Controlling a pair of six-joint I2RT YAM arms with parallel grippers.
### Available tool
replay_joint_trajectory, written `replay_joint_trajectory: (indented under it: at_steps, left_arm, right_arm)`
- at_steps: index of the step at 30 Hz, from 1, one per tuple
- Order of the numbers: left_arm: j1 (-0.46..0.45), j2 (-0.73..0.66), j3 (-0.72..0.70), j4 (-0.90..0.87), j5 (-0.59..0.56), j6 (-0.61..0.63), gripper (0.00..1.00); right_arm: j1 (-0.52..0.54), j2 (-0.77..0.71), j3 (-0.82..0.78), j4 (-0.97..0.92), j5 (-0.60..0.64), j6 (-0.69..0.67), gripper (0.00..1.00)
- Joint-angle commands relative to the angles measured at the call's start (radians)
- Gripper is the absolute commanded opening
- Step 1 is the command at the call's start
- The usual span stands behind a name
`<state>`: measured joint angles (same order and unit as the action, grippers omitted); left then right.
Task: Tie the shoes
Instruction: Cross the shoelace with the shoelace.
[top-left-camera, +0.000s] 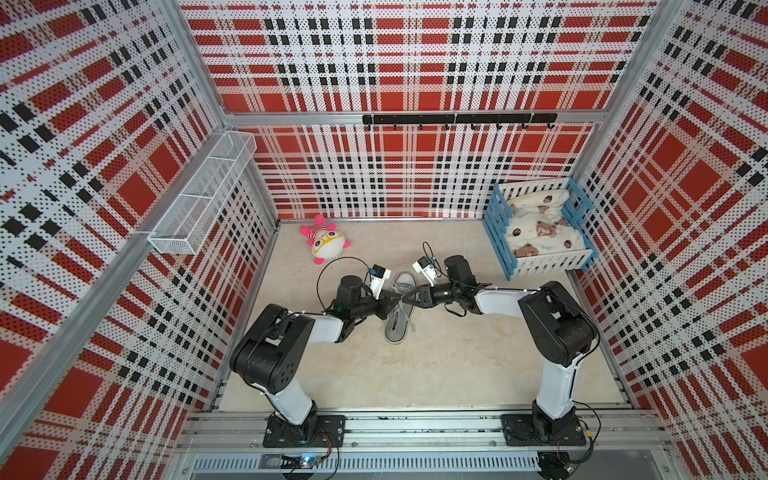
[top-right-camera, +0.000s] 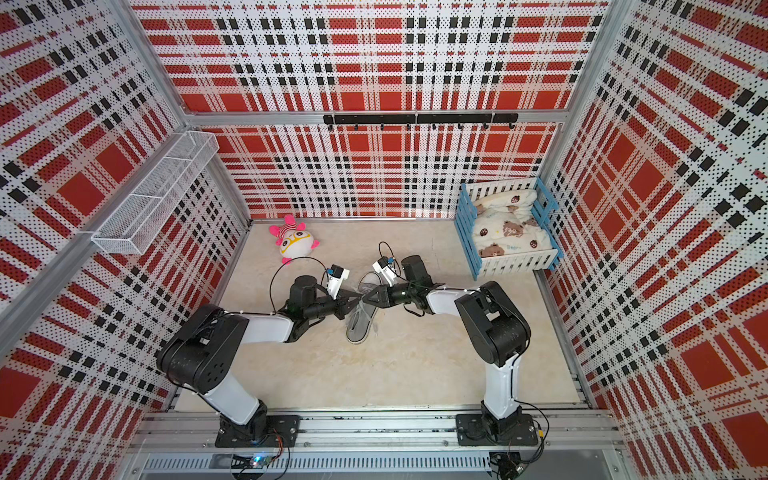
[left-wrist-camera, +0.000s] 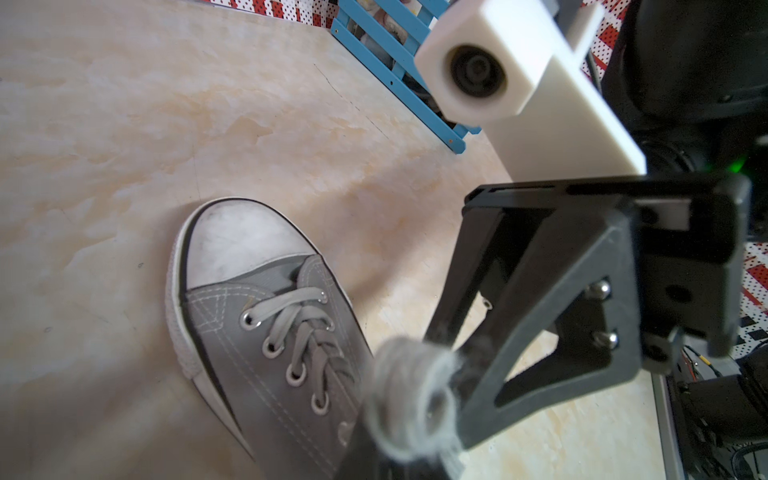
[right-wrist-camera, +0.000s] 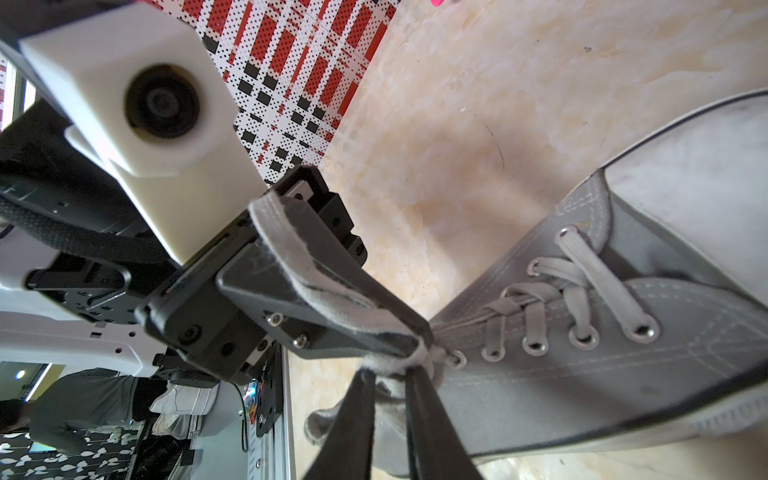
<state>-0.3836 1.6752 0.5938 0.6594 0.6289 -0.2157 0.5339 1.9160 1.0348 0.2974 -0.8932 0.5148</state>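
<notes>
A: What writing can be read?
B: "Bear" is faintly seen, printed on the blanket (top-left-camera: 540, 230) in the blue crate (top-left-camera: 496, 226).
A: And the arms?
B: Both are stretched low and inward, meeting over the grey sneaker (top-left-camera: 397, 328), which is set on the floor near the crate. The laces (right-wrist-camera: 316, 286) are pinched by the left gripper (right-wrist-camera: 417, 336). The right gripper (right-wrist-camera: 388, 374) is held with its jaws narrowly parted, and lace is drawn across their tips.

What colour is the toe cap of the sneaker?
The toe cap is white, a little scuffed. The left wrist view shows it best.
</notes>
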Motion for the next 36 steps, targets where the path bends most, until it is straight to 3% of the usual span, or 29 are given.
replay_joint_trajectory:
  at_steps: [1,13,20,26,32,36]
  left_arm:
    - [-0.012,-0.029,0.001,0.027,0.013,0.009,0.0]
    - [-0.01,-0.047,-0.004,0.02,0.007,0.011,0.0]
    - [-0.008,-0.051,-0.004,0.017,0.009,0.013,0.0]
    - [-0.009,-0.052,-0.005,0.015,0.015,0.013,0.0]
    - [-0.011,-0.055,-0.006,0.016,0.02,0.015,0.0]
    - [-0.011,-0.054,-0.005,0.014,0.021,0.015,0.0]
  right_arm:
    - [0.011,0.021,-0.011,0.019,0.005,0.007,0.21]
    - [-0.006,0.004,0.007,-0.145,0.211,-0.045,0.05]
    - [-0.035,-0.087,-0.067,-0.123,0.287,-0.093,0.04]
    - [-0.053,-0.157,-0.182,0.047,0.174,-0.161,0.18]
    - [-0.049,-0.139,-0.184,0.118,0.095,-0.242,0.45]
    - [-0.036,-0.104,-0.135,0.082,0.082,-0.308,0.47]
